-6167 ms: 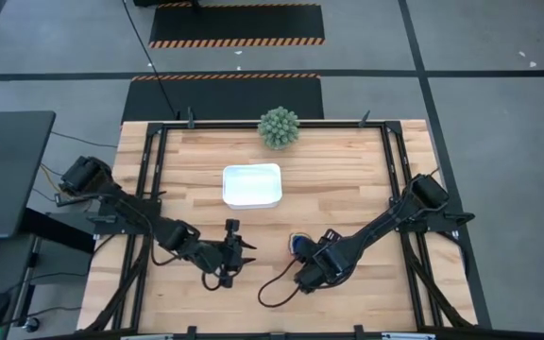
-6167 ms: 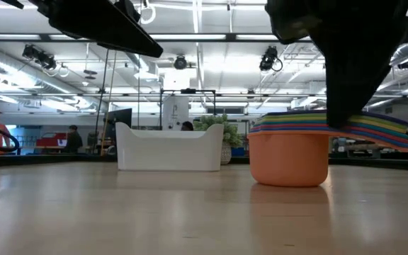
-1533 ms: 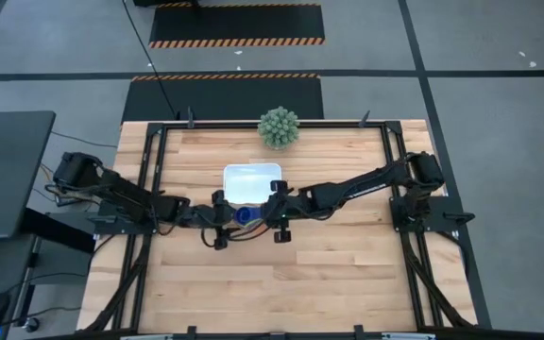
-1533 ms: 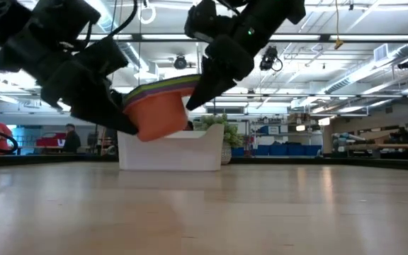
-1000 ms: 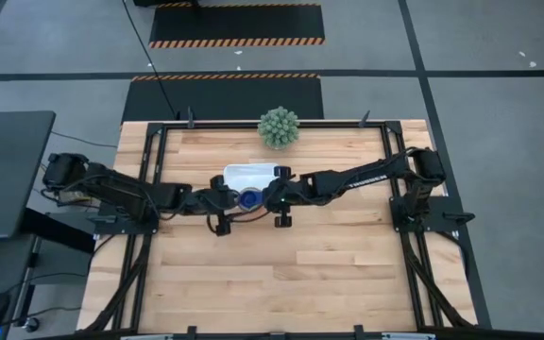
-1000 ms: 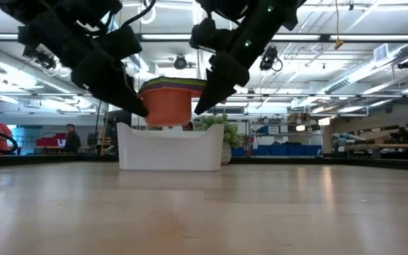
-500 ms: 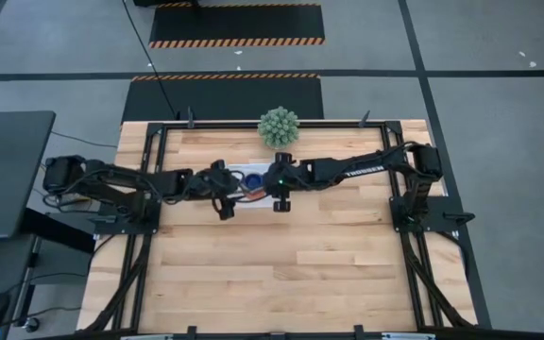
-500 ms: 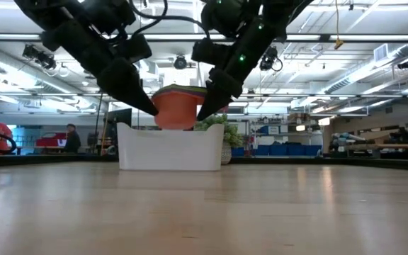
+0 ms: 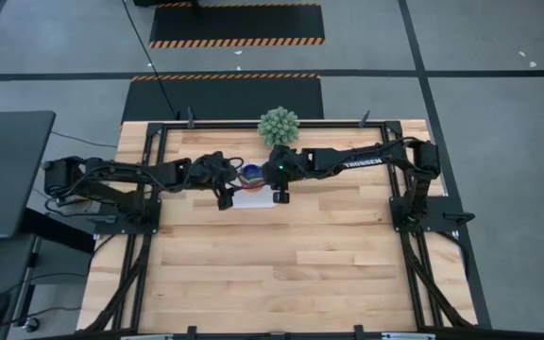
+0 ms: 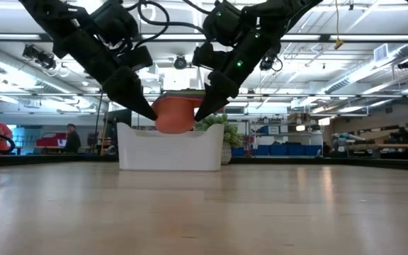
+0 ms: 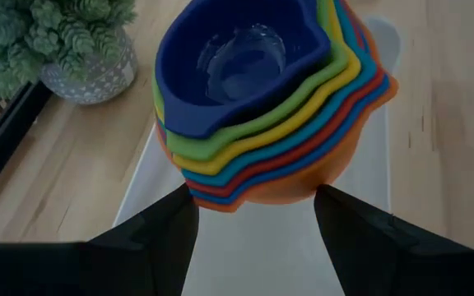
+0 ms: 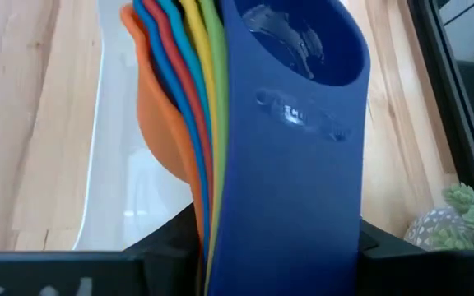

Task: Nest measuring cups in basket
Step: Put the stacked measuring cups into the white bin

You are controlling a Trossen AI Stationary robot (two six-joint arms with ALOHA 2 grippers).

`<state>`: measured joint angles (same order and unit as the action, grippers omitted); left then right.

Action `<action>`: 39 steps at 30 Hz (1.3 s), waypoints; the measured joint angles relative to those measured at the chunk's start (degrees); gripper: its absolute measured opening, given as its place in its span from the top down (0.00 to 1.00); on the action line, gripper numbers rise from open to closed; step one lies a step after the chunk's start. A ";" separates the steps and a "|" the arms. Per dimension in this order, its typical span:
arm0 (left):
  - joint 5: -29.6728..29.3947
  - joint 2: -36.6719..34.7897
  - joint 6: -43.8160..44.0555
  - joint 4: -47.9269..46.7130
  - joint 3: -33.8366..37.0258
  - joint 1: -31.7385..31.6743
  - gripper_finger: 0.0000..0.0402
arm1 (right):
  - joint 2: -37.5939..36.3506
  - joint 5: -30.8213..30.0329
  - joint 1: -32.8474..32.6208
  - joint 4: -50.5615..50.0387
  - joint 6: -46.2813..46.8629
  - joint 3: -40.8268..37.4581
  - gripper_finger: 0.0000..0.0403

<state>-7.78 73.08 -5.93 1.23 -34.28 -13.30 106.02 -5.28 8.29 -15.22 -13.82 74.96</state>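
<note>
The measuring cups (image 9: 250,174) are nested in one stack, dark blue innermost and orange outermost, held by my right gripper above the white basket (image 9: 253,197). In the low view the orange bottom cup (image 10: 174,115) hangs with its base just below the rim of the basket (image 10: 168,149). My left gripper (image 9: 237,179) comes at the stack from the table's left. My right gripper (image 9: 263,177) comes from the right. Only the right one is shut on the stack. My left gripper has the stack's spout side (image 11: 220,193) between its two widely spread fingers (image 11: 167,230), which meet the outer orange cup at its sides. It reaches in slanting down from the table's left. The stack is clear of the table, roughly upright. My right gripper pinches the stacked flat handles (image 12: 286,189) between its two fingers (image 12: 167,238), dark blue handle on one side and orange on the other. It reaches in slanting down from the table's right. The cups stick out beyond the fingertips, over the basket (image 12: 113,164).
A green spiky plant in a pot (image 9: 279,127) stands just beyond the basket near the table's far edge, close to the right arm. Black frame rails run along the table's sides. The wooden table top (image 9: 281,264) stretches toward the near edge.
The stack, now held by my right gripper, has been lifted off the table and brought from in front of the basket to over its middle, so the orange base now dips just below the basket's rim.
</note>
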 joint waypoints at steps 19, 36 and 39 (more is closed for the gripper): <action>-0.01 2.30 0.32 -3.78 0.00 -1.08 0.39 | 5.02 2.54 0.74 4.62 0.22 0.05 0.62; 0.10 3.81 0.82 -3.45 0.00 -1.99 0.39 | 5.55 4.18 0.94 2.64 1.90 0.15 0.62; -0.09 3.81 0.89 -3.71 -0.03 -1.99 0.39 | 5.55 4.20 0.94 1.93 2.11 0.13 0.62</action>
<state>-7.88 76.88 -5.05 -2.48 -34.31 -15.29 111.57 -1.08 9.23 -13.29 -11.72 75.09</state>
